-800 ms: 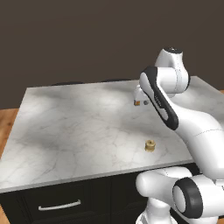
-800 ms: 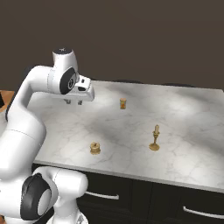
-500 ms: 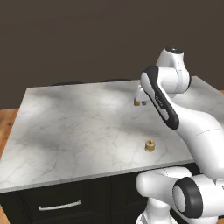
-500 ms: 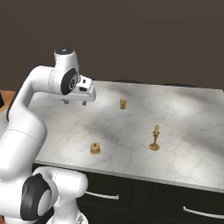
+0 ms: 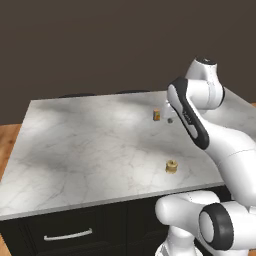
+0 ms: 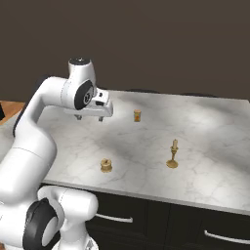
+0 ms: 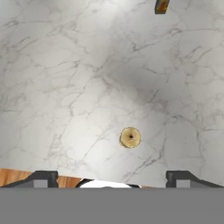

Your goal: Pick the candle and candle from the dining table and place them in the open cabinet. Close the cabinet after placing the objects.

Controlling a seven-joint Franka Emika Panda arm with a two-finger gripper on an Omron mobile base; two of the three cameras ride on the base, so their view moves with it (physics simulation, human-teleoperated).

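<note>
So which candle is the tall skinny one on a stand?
The taper candle in the brass candlestick, standing upright on the dining table. The stubby candle is short and squat.

White Franka arm, glossy rounded links w/ dark grey-black joint rings; round dark cap on top joint. Black stripe runs along forearm link in left base view. Bulbous white base segment w/ big dark ring. Gripper: white block, small dark fingertips.
</note>
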